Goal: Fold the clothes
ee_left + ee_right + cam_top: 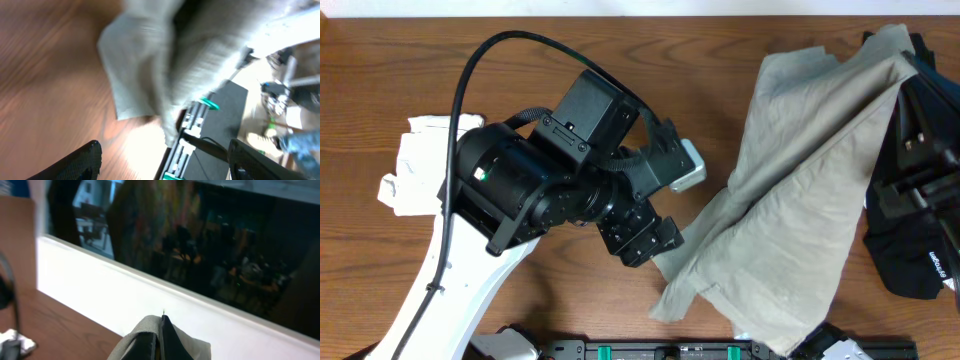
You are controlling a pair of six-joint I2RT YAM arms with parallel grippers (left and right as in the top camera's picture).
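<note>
A beige garment [810,190] is draped from the upper right down to the table's front edge. My right gripper [910,65] is shut on its top edge and holds it raised; the right wrist view shows the shut fingers [161,330] with beige fabric [135,335] pinched over them. My left gripper [645,238] sits at the garment's lower left edge. In the blurred left wrist view its fingers [165,165] are spread apart and empty, with the garment [160,65] just ahead of them.
A crumpled white cloth [420,165] lies at the left, partly under the left arm. A dark garment [910,265] lies at the right edge by the right arm. A black rail with green clips [650,350] runs along the front edge.
</note>
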